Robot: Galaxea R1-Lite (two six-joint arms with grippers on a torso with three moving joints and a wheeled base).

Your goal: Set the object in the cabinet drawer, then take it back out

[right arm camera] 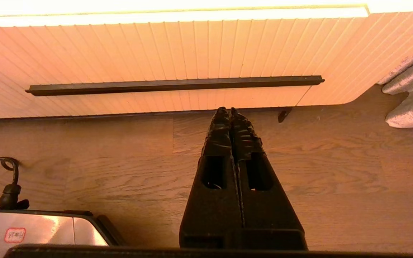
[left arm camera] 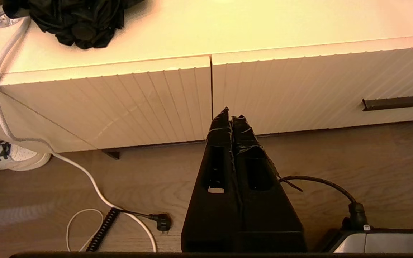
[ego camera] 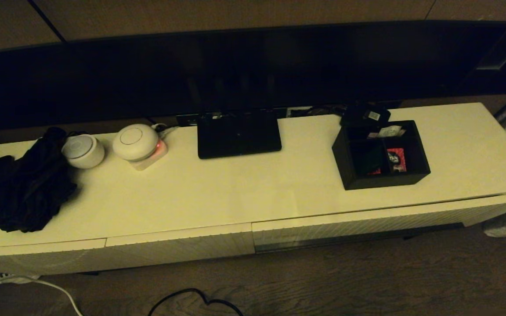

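The black organiser box [ego camera: 380, 153] stands on the right part of the cream cabinet top [ego camera: 244, 184], with red-and-white packets in its compartments. Below it, the wide ribbed drawer [ego camera: 367, 221] shows only its front; its interior is hidden. Neither gripper appears in the head view. My left gripper [left arm camera: 229, 114] is shut and empty, low over the wood floor, facing the seam between the two fronts left of the wide drawer [left arm camera: 317, 89]. My right gripper [right arm camera: 228, 110] is shut and empty too, just below the wide drawer's [right arm camera: 192, 50] dark handle bar [right arm camera: 174, 84].
A flat black router [ego camera: 237, 134] lies left of the box, and a small black device with a white label [ego camera: 365, 115] lies behind the box. Two white round devices [ego camera: 84, 150] [ego camera: 135, 141] and a black cloth [ego camera: 24, 188] sit at the left. Cables [left arm camera: 84, 175] trail on the floor; a grey curtain [right arm camera: 411, 93] hangs right.
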